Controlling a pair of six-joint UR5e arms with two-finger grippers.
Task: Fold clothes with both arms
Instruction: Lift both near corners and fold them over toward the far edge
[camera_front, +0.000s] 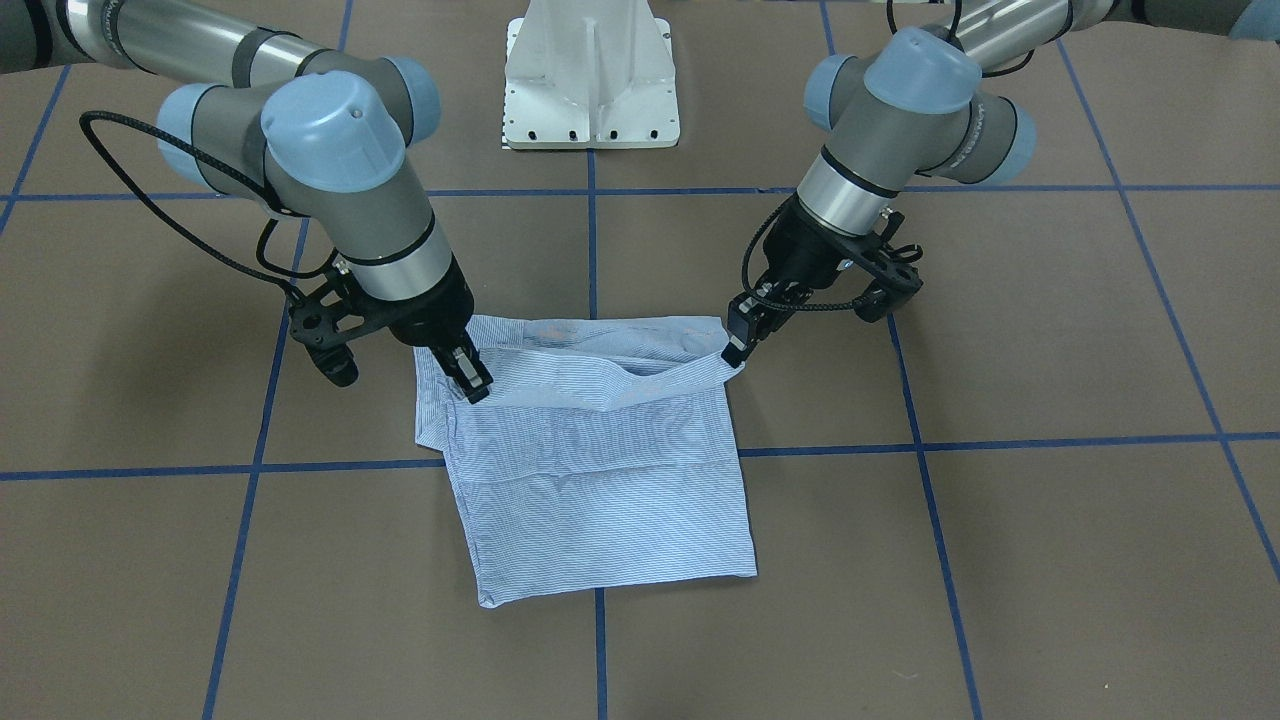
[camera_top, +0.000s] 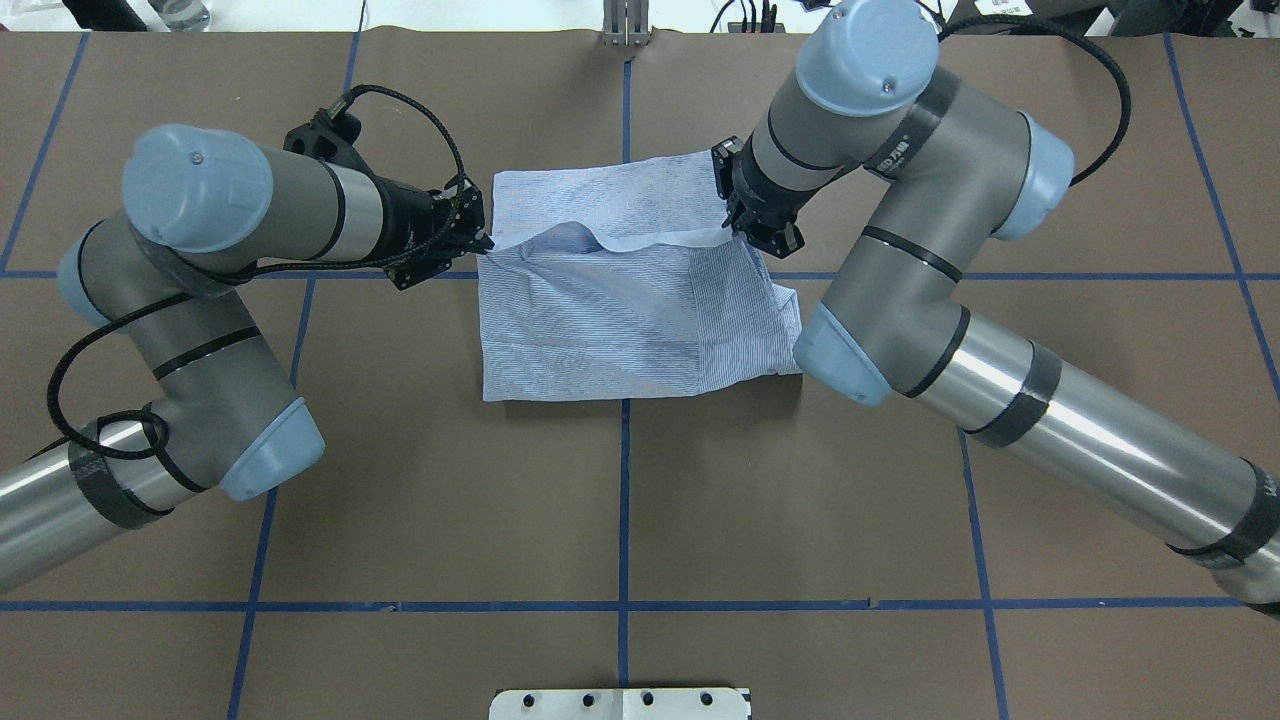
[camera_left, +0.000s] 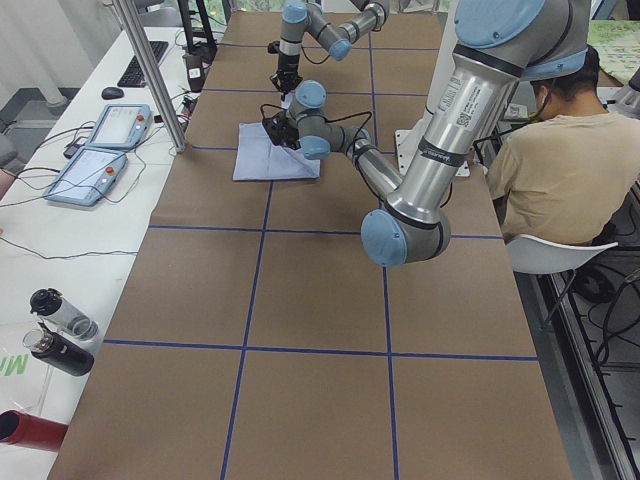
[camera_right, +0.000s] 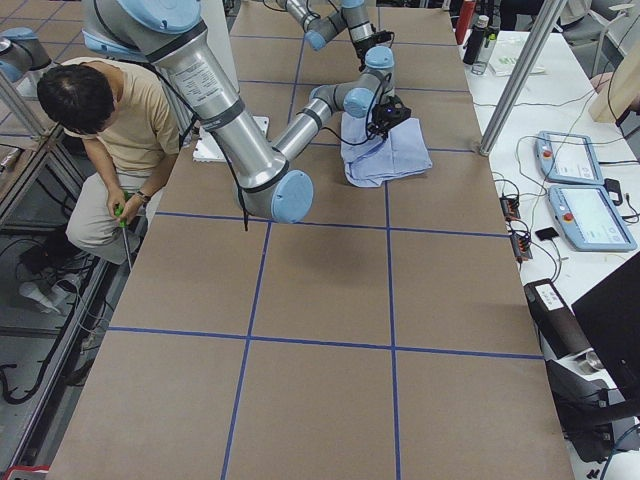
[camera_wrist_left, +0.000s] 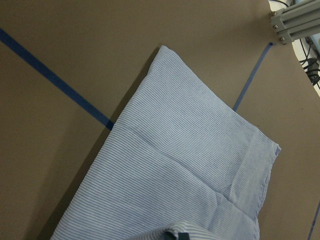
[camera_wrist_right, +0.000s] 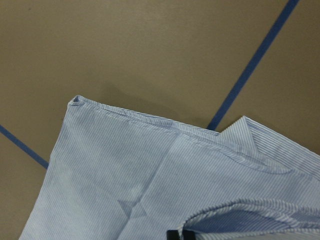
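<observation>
Your striped shirt (camera_top: 600, 320) lies on the bench (camera_top: 400, 480), already a compact rectangle. Left end effector (camera_top: 480, 243) at 9 o'clock, right end effector (camera_top: 733, 222) at 3, each pinch its raised edge; one fold likely remains.

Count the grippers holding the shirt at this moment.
2. The left gripper pinches one end of the lifted edge of the shirt. The right gripper pinches the other end, on the robot's right side.

I count one shirt (camera_front: 600, 470) on my table (camera_front: 1000, 560), two arms, a left arm (camera_top: 230, 195) and a right arm (camera_top: 900, 250), one seated person (camera_left: 555, 165), two pendants (camera_left: 116, 126).
</observation>
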